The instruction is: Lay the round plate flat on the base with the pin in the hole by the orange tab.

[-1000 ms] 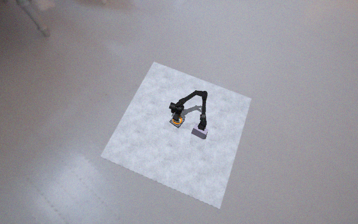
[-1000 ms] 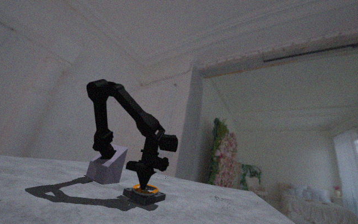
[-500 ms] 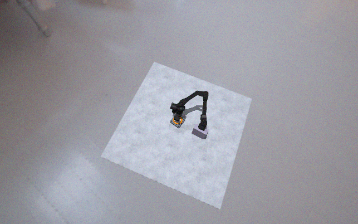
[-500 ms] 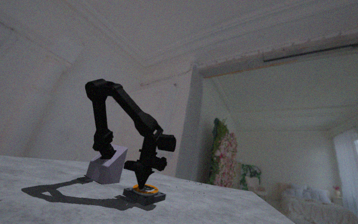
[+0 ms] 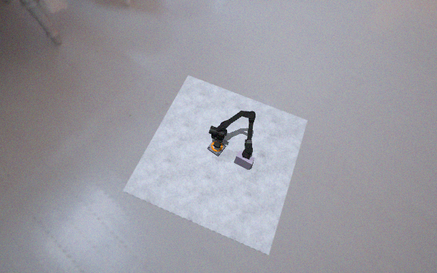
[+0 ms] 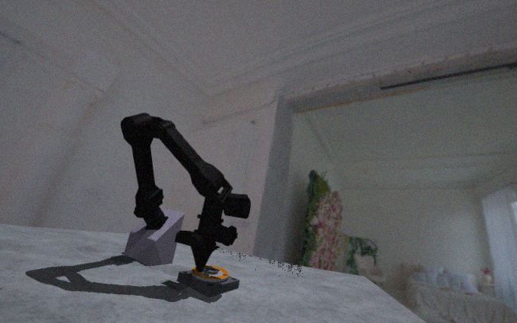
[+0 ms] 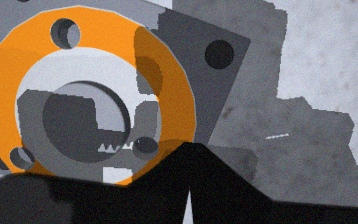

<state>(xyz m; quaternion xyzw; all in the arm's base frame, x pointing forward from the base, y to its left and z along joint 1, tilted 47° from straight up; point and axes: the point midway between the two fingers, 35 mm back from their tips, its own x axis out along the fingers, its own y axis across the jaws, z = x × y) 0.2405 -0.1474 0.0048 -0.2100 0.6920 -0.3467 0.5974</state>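
One arm, bent over at the elbow, wrist pointing straight down. Gripper has its fingers pressed together into a single point, nothing held between them. Exterior view: that point comes down onto the left part of the round plate; whether it touches the plate or stops just above cannot be told at this size.

Wrist view: the closed fingertips form a dark wedge at the bottom edge, apex lying just at the plate's lower right rim. Most of the plate sits above and left of the tip.

Plate: orange ring with a pale inner band and a grey centre around a large round bore. A row of small white teeth marks shows at the lower edge of the bore. Small holes through the ring at upper left and lower left, another dark hole near the fingertips. The gripper's shadow falls across its right side.

Base: dark grey square block under the plate, a round corner hole showing at upper right. It rests on the mottled white mat, just beside the arm's lilac mounting block.

Pin not made out in any view.
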